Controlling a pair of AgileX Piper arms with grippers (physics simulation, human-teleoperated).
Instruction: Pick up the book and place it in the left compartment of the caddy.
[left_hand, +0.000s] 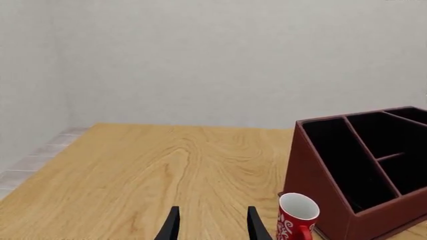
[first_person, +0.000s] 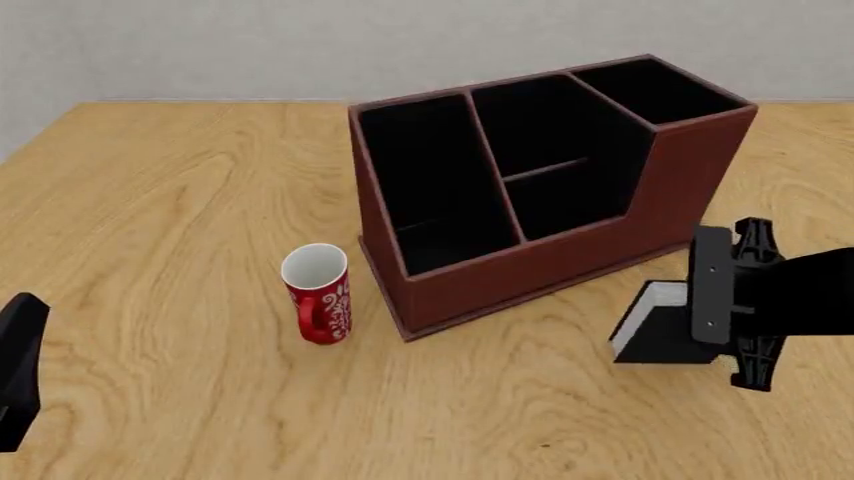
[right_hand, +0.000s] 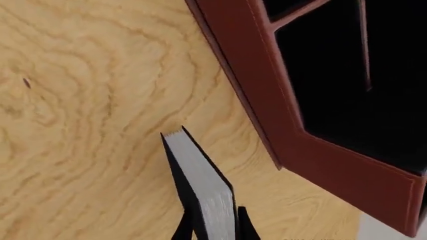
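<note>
The black book (first_person: 651, 328) with white page edges is tilted beside the table's right side, in front of the caddy's (first_person: 534, 265) taller end. My right gripper (first_person: 691, 318) is shut on it. In the right wrist view the book (right_hand: 199, 180) sticks out between the two fingers (right_hand: 243, 224), with the caddy's red-brown wall (right_hand: 267, 90) close beside it. The left compartment (first_person: 427, 190) is the long black slot at the caddy's left end, and nothing shows inside it. My left gripper (left_hand: 213, 227) is open over bare wood, well left of the caddy (left_hand: 327, 200).
A red-and-white mug (first_person: 318, 292) stands upright just left of the caddy's front left corner, and also shows as the mug (left_hand: 297, 217) in the left wrist view. The left arm's black end (first_person: 16, 370) sits at the table's left edge. A grey wall lies behind.
</note>
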